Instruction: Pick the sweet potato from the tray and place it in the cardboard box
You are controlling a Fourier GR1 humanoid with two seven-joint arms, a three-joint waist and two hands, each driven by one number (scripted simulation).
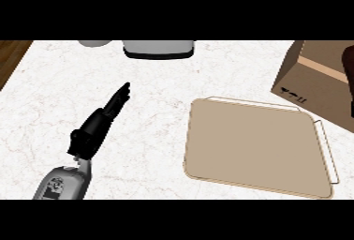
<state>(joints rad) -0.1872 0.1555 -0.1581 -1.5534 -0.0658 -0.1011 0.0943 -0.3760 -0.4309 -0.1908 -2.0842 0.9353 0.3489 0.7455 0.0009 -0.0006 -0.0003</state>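
Note:
The beige tray (256, 145) lies at the centre right of the counter, and nothing shows on it. The cardboard box (311, 84) stands at the right rear, cut off by the view's edge. No sweet potato is plainly in view. A dark narrow shape (348, 75) runs down the right edge over the box; it looks like part of my right hand, but I cannot make out what it holds. My left hand (100, 122) rests open on the counter left of the tray, fingers straight and pointing to the rear.
A grey appliance base (159, 48) and a pale rounded object (95, 43) sit at the rear edge. White marble counter (62, 84) stretches left of the tray, with a dark wooden strip (10, 54) at the far left.

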